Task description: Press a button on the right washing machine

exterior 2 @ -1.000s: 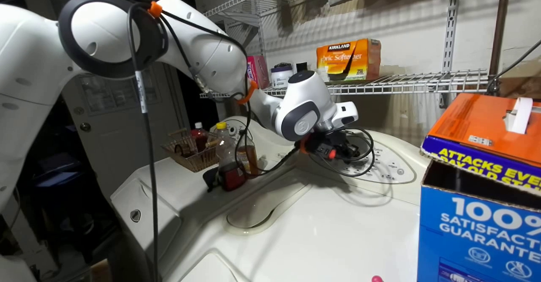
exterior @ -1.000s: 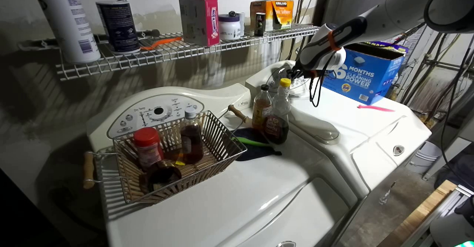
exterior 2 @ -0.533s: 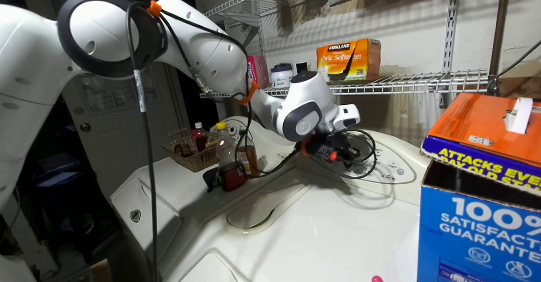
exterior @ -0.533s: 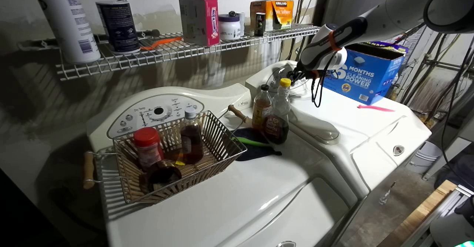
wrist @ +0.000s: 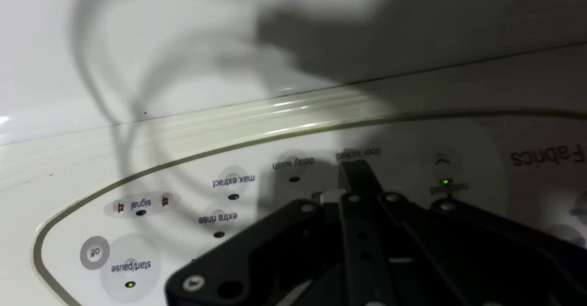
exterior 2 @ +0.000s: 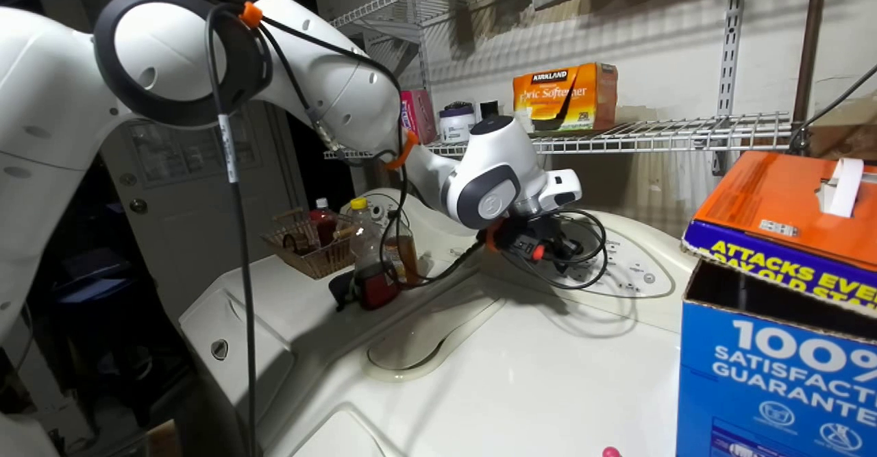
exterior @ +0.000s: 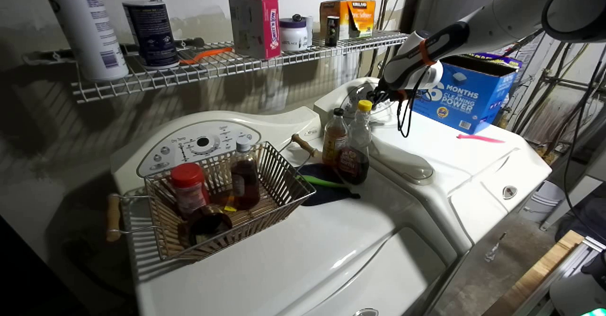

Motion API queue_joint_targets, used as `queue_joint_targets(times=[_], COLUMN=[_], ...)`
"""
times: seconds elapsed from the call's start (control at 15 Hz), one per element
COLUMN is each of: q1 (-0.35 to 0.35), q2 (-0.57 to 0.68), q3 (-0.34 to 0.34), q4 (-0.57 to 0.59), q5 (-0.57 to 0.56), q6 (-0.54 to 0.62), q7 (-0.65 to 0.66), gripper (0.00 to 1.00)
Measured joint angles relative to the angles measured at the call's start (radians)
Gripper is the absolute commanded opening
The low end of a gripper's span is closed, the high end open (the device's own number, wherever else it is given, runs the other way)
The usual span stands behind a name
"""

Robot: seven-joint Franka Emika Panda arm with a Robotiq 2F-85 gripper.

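Your black Robotiq gripper (wrist: 360,166), fingers pinched together, stood over the smooth, olive-edged control panel (wrist: 183,182) of the glossy white right washing machine (exterior 2: 562,375); contact unclear.

Machine tops (exterior: 440,140), basket (exterior: 241,233), bottles (exterior: 353,160), blue box (exterior: 468,93)

The right washing machine (exterior 2: 562,375), glossy white, shows green lights (wrist: 130,284).

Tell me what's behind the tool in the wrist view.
Behind the tool lies the control panel. Just clear of the tool shows the "door locked" label, with the "delay wash" label picture-left. Whatever the tool covers can't be seen.
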Motion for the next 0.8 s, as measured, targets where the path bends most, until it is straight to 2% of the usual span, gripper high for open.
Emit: queue_joint_targets(times=[0.8], q1=[0.001], q2=[0.018], q3=[0.004], q4=[0.017], q5=[0.001], q6=[0.001], q7=[0.020], gripper=[0.00])
